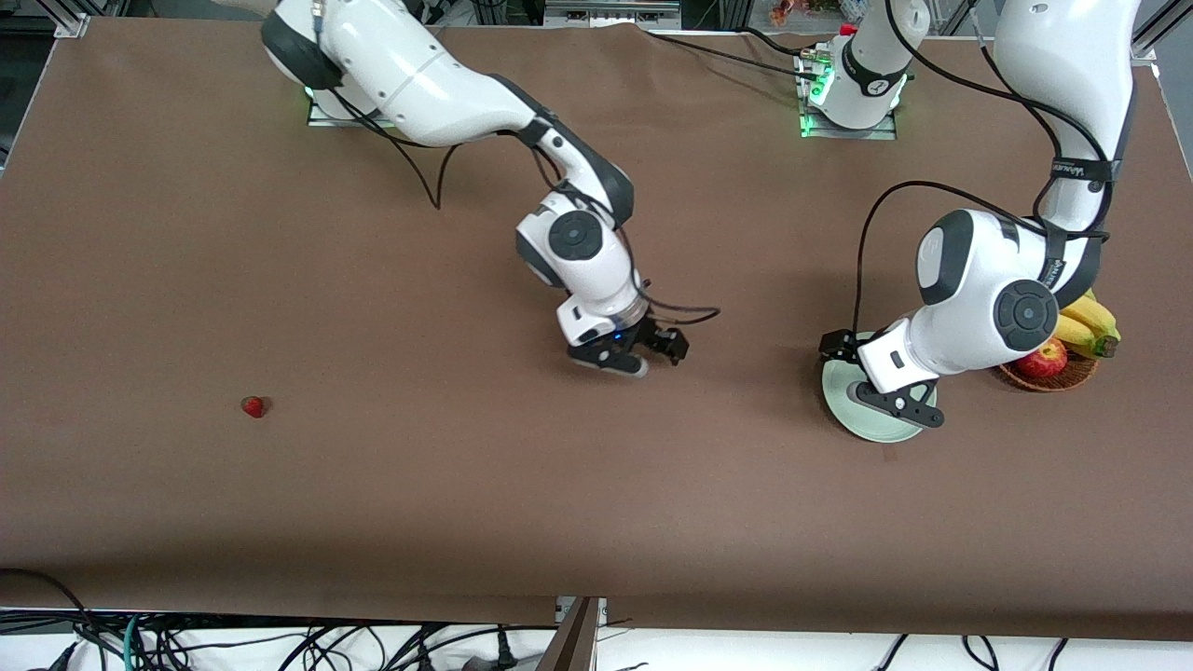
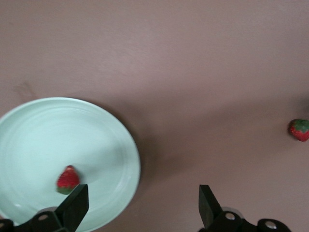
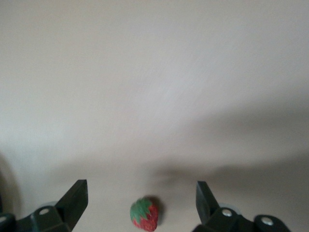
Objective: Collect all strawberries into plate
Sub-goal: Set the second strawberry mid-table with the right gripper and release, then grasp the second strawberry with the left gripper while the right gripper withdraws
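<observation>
One strawberry (image 3: 145, 213) on the table between the right hand's (image 3: 140, 200) wide-spread fingers.

A brown cloth-covered desk (image 1: 373, 485) fills the front view. At its lower left a lone strawberry (image 1: 253, 406) lies on the bare cloth. At the right a pale mint-green plate (image 1: 862, 424) rests on the desk, and just beside it, at the right edge, sits a wicker basket (image 1: 1051, 380) holding an apple (image 1: 1044, 359) and bananas (image 1: 1090, 321). Two arm bases stand along the top edge.
</observation>
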Motion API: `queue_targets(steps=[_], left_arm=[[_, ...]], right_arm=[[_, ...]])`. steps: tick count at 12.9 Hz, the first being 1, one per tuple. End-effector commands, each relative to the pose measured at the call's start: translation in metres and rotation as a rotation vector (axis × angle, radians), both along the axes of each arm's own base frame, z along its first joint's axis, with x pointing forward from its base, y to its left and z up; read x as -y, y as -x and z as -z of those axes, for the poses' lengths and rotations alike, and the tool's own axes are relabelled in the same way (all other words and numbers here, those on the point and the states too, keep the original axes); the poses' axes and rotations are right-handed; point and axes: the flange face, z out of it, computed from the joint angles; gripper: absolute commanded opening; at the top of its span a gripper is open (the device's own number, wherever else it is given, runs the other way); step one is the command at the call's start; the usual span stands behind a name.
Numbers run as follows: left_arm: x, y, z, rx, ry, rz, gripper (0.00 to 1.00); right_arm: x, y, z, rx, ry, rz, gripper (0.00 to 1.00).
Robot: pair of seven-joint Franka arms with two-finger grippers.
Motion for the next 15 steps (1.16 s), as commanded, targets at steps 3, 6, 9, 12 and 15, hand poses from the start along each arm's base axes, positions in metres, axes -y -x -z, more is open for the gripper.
queue_targets(steps=[3, 6, 9, 12, 15], left_arm=[[0.060, 0.033, 0.040, 0.066, 0.063, -0.131, 1.00], [0.147, 0.048, 0.042, 0.070, 0.041, -0.271, 1.00], [0.236, 0.065, 0.061, 0.088, 0.075, -0.321, 1.00], [0.272, 0.090, 0.094, 0.115, 0.014, -0.295, 1.00], [0.284, 0.105, 0.133, 0.140, -0.046, -0.254, 1.00]], right_arm=[[0.114, -0.042, -0.057, -0.084, 0.204, -0.273, 1.00], [0.203, -0.054, -0.065, -0.085, 0.259, -0.500, 1.00], [0.300, -0.059, -0.030, -0.153, 0.319, -0.662, 1.00], [0.389, -0.061, 0.002, -0.221, 0.368, -0.741, 1.00], [0.458, -0.062, 0.030, -0.246, 0.396, -0.774, 1.00]])
